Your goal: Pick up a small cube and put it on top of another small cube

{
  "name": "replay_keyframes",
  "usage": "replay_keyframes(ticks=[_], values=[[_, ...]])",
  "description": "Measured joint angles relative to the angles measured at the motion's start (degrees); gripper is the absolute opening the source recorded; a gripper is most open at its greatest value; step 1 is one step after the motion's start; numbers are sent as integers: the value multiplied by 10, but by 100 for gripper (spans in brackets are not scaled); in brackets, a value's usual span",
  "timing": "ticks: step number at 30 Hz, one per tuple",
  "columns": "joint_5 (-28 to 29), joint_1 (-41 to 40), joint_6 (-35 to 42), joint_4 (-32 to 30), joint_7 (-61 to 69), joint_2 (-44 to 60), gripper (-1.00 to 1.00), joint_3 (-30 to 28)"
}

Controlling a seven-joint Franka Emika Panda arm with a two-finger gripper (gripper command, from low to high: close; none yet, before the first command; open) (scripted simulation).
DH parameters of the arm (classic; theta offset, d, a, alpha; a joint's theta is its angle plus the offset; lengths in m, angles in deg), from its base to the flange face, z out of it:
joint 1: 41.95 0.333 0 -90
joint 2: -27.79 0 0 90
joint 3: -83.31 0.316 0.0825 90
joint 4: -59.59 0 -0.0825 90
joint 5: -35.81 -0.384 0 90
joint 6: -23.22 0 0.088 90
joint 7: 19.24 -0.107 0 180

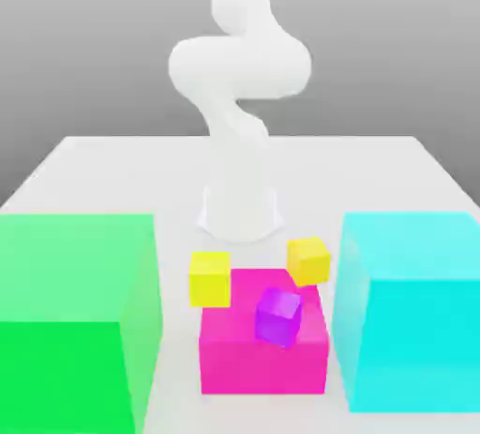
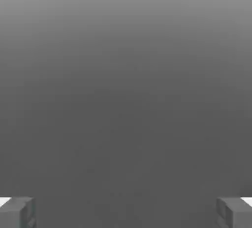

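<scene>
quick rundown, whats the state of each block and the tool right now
tool: open, fingers wide apart, nothing between them
green block: resting on the table at the exterior view's left
cyan block: resting on the table at the exterior view's right
magenta block: on the table between those two
purple cube: tilted, on top of the magenta block
two yellow cubes: near the magenta block's back corners; the right one is tilted

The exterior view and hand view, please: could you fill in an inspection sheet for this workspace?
Surface: white table.
Job's things: no small pink cube made out; two small yellow cubes and a small purple cube by or on the large magenta block.
Clutter: large green block, large cyan block.
Tool: tool open, fingertips apart, nothing between.
Cables: nothing seen.
Surroundings: white arm, plain grey backdrop.
</scene>
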Motion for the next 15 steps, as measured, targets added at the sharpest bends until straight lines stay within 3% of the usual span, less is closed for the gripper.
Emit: replay_keyframes(ticks=[6, 15], values=[[43, -37, -10, 15, 95, 120, 0, -81], [65, -91, -44, 2, 216, 264, 0, -194]])
